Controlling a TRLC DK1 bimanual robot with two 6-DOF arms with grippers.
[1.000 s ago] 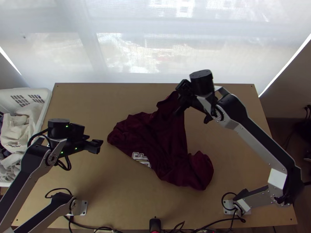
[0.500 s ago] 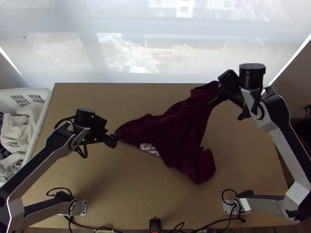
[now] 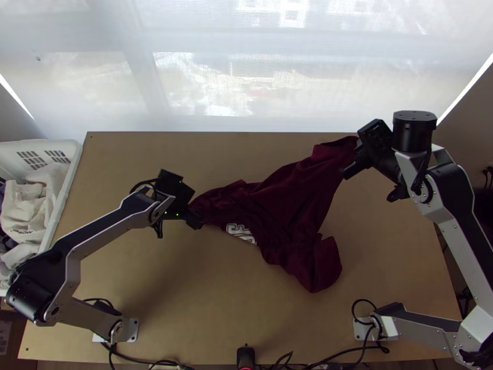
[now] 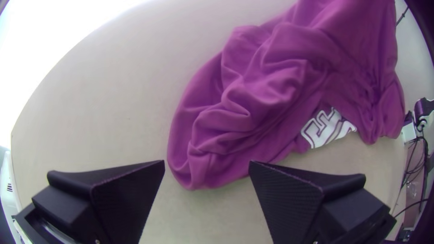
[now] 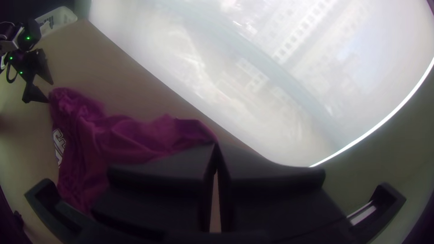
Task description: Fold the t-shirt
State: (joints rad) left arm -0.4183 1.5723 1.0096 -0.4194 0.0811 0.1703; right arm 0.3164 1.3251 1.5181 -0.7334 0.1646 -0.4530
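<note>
We identify a light wooden worktop (image 3: 185,308). On it we find the maroon t-shirt (image 3: 286,206), irregularly creased, white print partly exposed. Toward the near edge we note a left base plate (image 3: 132,330), a right base plate (image 3: 360,337) and black cables (image 3: 148,362).

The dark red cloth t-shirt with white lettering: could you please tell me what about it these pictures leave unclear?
Rest of the white lettering: top view, hidden by folds of the t-shirt.
Cloth inside the right black claw: right wrist view, behind its fingers.
T-shirt's end at the right claw: left wrist view, beyond the picture's edge.
</note>
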